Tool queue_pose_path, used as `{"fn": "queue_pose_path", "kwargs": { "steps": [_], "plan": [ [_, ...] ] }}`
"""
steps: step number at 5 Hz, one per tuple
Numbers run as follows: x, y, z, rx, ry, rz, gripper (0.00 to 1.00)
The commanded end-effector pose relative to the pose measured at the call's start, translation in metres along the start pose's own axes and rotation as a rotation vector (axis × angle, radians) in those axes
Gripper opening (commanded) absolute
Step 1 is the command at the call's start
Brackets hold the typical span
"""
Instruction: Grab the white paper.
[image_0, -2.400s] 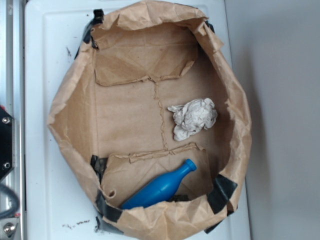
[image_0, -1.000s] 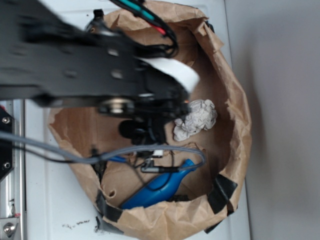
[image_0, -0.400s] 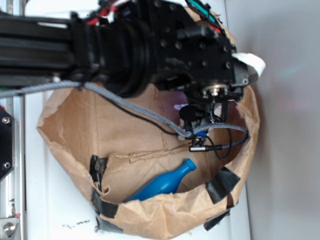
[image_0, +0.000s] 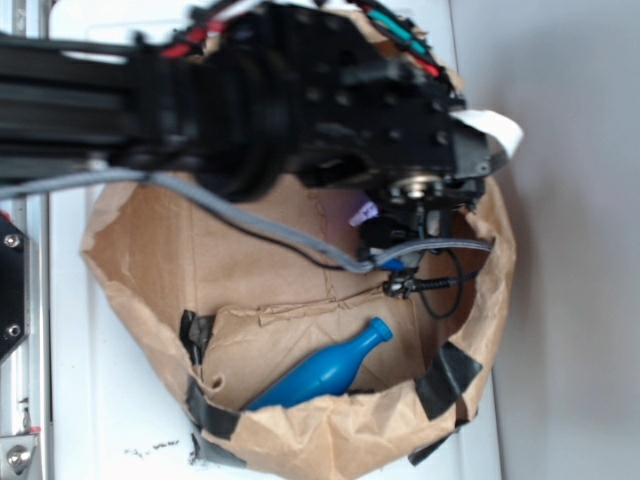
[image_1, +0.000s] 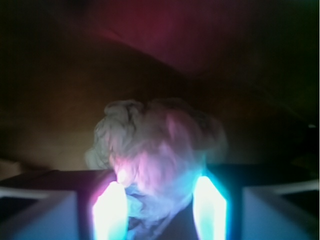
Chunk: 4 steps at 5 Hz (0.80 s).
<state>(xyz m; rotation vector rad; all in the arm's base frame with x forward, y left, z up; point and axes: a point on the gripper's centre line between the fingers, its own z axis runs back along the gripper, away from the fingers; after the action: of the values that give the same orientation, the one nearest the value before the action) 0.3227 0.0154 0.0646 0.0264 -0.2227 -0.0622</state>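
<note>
**White paper between the fingers, inside the bag**

The white paper (image_1: 155, 150) sits right between the gripper (image_1: 159, 207) fingers (image_1: 109, 210) in the wrist view, glowing pads flanking its lower half, jaws apart; contact can't be told through the blur. From the exterior view, only a sliver of it peeks out under the black arm (image_0: 300, 100). Around it, the brown paper bag (image_0: 150, 250). At six o'clock, well apart, lies the blue bottle (image_0: 325, 375).

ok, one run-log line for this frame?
phase: closing in | gripper: open, fingers either side of crumpled off-white paper wad | blue plastic bottle: untouched in brown paper bag | grasp: not yet
</note>
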Motion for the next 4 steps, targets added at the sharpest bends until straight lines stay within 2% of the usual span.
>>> {"fn": "queue_pose_path", "kwargs": {
  "steps": [1, 2, 3, 4],
  "plan": [
    [-0.025, -0.006, 0.070, -0.083, -0.177, 0.022, 0.00],
    [-0.032, -0.005, 0.092, -0.114, -0.221, 0.017, 0.00],
    [-0.029, 0.001, 0.098, -0.143, -0.228, 0.015, 0.00],
    [-0.017, 0.008, 0.087, -0.140, -0.194, 0.014, 1.00]
  ]
}}
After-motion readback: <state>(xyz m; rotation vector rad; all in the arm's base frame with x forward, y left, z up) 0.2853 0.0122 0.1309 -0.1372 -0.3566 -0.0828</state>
